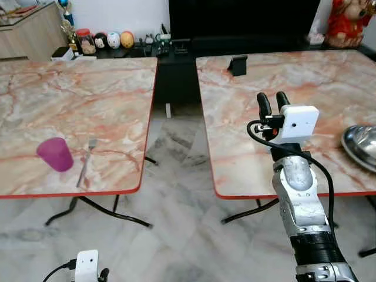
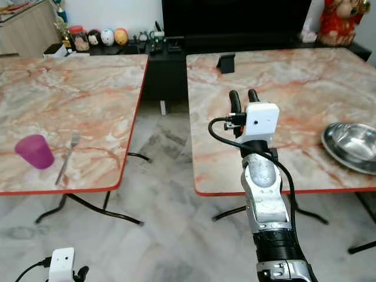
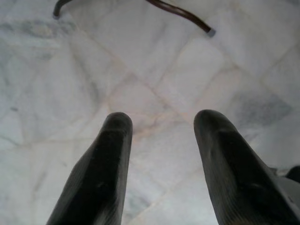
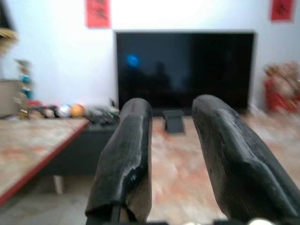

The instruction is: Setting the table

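Lowest in the left eye view, at the bottom left edge, hangs the left gripper (image 3: 161,136) over the pale marble floor (image 1: 188,235); its wrist view shows its two fingers spread with bare floor between them, gripping nothing

Rising from the lower right of the frame, the right gripper (image 1: 274,103) stands over the near part of the right table (image 1: 329,76), fingers pointing up and away. From its wrist camera the two black fingers stand apart with a clear gap, empty, facing a dark television (image 4: 185,70) against the far wall

At the lower left of the frame, on the left table (image 1: 70,100), a purple cup (image 1: 55,154) stands upright near the front edge, with a fork (image 1: 86,162) lying just beside it to the right, apart from it. At the right edge of the frame a metal bowl (image 1: 361,145) rests on the right table, partly cut off. A small dark stand (image 1: 238,64) sits near that table's far edge
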Available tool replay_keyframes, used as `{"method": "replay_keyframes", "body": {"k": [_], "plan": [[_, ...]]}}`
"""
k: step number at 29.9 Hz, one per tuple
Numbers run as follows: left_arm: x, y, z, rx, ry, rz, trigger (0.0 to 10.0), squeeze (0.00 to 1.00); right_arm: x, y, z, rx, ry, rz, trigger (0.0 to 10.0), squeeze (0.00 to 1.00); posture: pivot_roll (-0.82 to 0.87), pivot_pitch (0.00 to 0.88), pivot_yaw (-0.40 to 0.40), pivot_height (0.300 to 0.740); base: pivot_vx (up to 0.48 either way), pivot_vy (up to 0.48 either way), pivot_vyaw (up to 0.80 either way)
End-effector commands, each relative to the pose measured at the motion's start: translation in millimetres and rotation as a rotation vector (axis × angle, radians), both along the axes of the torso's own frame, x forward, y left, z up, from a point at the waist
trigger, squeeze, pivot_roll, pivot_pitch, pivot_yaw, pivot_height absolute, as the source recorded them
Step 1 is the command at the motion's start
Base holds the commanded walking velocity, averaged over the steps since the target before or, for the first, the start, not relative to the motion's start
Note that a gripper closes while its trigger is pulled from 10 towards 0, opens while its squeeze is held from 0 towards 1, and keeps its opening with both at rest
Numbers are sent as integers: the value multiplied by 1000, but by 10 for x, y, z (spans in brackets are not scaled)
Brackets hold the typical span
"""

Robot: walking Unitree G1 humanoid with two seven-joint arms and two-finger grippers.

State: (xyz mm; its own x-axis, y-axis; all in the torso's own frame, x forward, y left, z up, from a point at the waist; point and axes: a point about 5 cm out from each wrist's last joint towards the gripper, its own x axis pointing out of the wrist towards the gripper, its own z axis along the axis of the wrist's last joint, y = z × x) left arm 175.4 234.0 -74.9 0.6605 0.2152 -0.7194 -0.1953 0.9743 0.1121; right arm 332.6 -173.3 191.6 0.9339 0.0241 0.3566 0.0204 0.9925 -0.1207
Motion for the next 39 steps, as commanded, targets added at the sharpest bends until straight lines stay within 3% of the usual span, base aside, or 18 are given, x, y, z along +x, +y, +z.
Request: {"method": "replay_keyframes", "body": {"k": [1,39], "plan": [[-22,53,1,6,11,1,10000,0,15,59,101,-6,-39,19,10000,0,-85,0,57,714,0,345,438],[25,17,20,12,-12,-15,10000,0,24,82,63,16,-22,34,10000,0,-78,0,61,714,0,328,23]]}}
